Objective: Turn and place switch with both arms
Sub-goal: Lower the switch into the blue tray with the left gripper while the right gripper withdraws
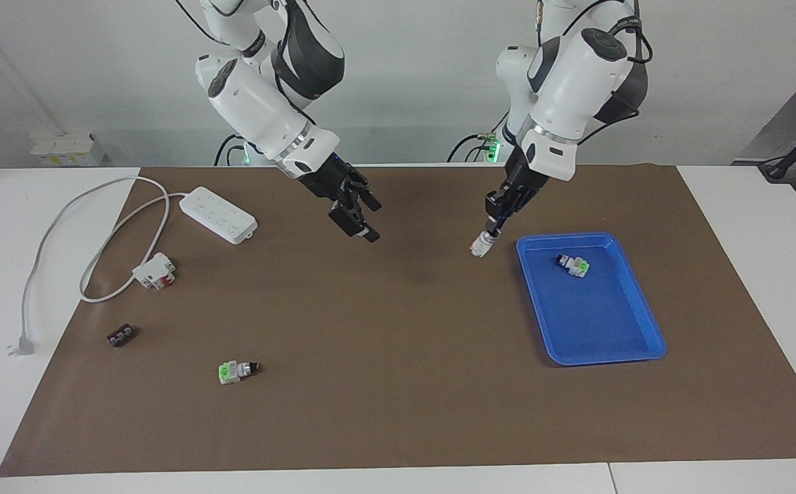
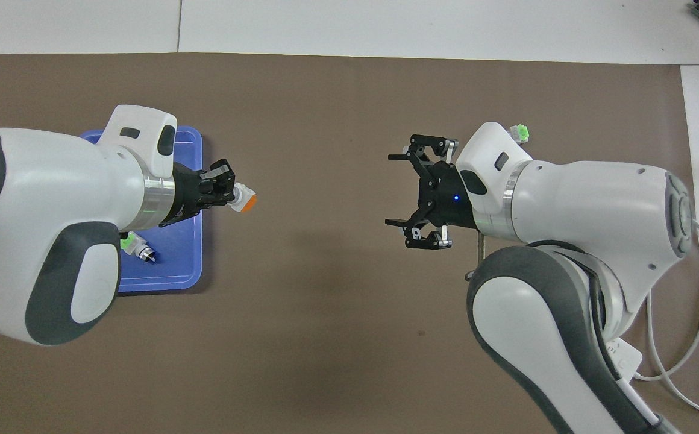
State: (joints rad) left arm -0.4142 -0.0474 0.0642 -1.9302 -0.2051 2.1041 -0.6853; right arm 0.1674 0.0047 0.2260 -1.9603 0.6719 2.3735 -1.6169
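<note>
Over the brown mat, just beside the blue tray (image 1: pixel 645 322), we see the switch (image 1: pixel 482 244) pinched in the left gripper (image 1: pixel 493 228), orange end outward. The right gripper (image 1: pixel 355 213) hangs over the mat's middle, fingers spread wide, holding nothing.

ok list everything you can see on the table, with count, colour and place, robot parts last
Switch: one, white with an orange end, held by the left gripper over the mat beside the tray.
Tray: one, blue, toward the left arm's end.
Switch in tray: one, white and green.
Switch on mat: one, white and green, farther from the robots, toward the right arm's end.
White-and-red block: one, by the cable.
Black block: one, small.
Power strip: one, white.
Left gripper: fingers shut on the switch.
Right gripper: fingers open, over mid-mat.
</note>
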